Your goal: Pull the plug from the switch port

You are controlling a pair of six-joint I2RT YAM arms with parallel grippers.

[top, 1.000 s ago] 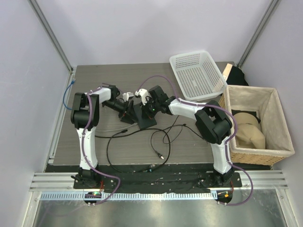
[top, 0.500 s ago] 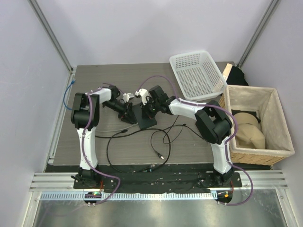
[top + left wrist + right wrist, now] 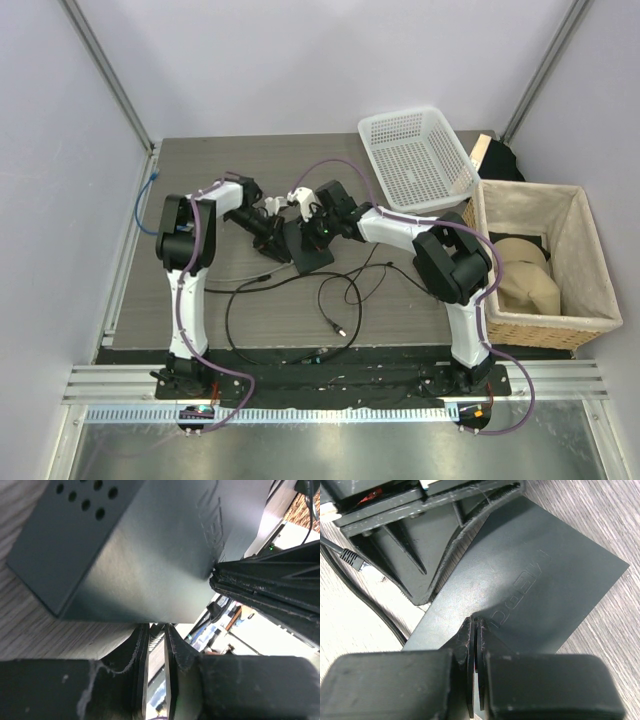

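Grey wood-grain tabletop (image 3: 400, 300) under pale walls carries the switch (image 3: 312, 255), which lies flat at its middle, between the two arms. The left gripper (image 3: 156, 632) sits at the switch's left edge, its jaws only a thin slit apart. A small dark piece shows between the tips, but I cannot tell whether it is gripped. The right gripper (image 3: 474, 625) has its jaws fully closed on nothing, tips pressing on the switch's top face. Matte dark grey, the switch bears embossed lettering on top and round vent holes on one side. Its port is hidden. A black cable (image 3: 227, 315) loops nearby.
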